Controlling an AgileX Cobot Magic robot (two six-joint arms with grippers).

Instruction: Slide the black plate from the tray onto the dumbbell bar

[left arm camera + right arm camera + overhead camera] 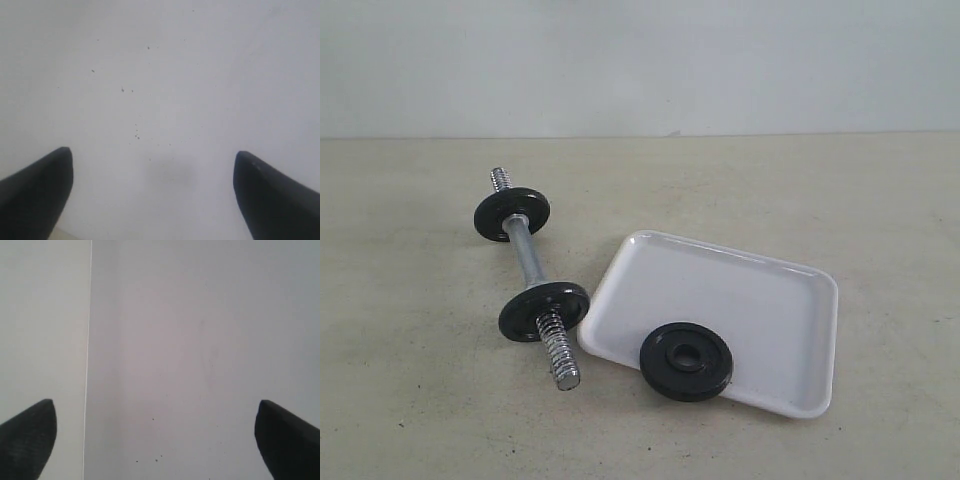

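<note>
Round black weight plate (686,361) lies lower centre on the glossy white tray (750,290) — right of the slanted chrome dumbbell bar (525,255); left gripper (152,151) and right gripper (155,401) spread wide, empty.

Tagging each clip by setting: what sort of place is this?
Probably a staged test bench, not a gym: a plain beige tabletop against a blank pale wall, with only a dumbbell bar carrying two discs and a white tray holding one black plate.
</note>
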